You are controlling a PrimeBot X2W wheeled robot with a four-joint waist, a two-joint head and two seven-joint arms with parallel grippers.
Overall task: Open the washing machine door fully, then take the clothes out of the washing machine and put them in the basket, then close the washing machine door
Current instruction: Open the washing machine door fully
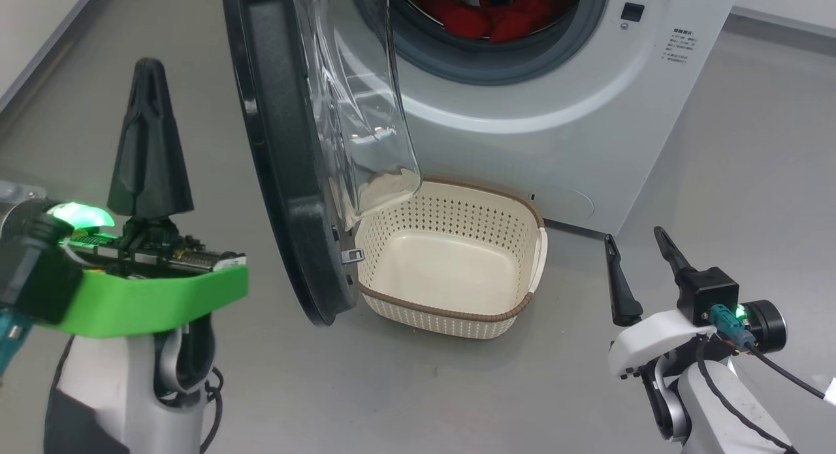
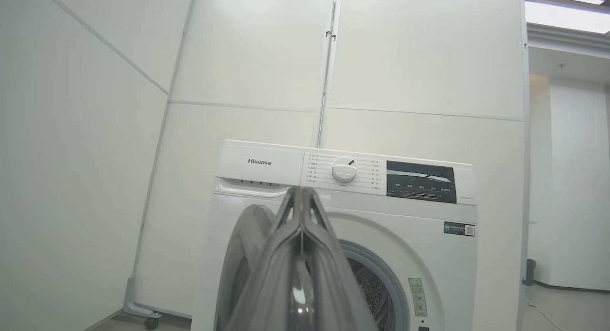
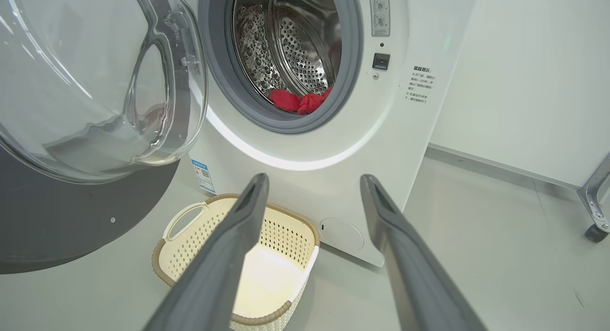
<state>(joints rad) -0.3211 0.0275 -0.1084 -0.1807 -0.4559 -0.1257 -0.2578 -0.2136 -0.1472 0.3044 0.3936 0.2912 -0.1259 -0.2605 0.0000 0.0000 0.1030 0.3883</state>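
The washing machine (image 1: 575, 127) stands with its door (image 1: 277, 179) swung out toward me, the glass bowl facing the drum. Red clothes (image 1: 486, 19) lie in the drum, and they appear as the clothes (image 3: 295, 101) at the drum's bottom in the right wrist view. The cream basket (image 1: 457, 315) sits on the floor under the opening, holding nothing, partly behind the door. My left gripper (image 1: 149, 68) is shut on nothing, left of the door's black outer side and apart from it. My right gripper (image 1: 635, 240) is open, low at the right of the basket (image 3: 162, 259).
Grey floor surrounds the machine. A white wall runs behind and to the left. A wheeled metal frame leg (image 3: 595, 228) stands at the far right, and another caster (image 2: 151, 321) sits by the wall left of the machine (image 2: 259, 162).
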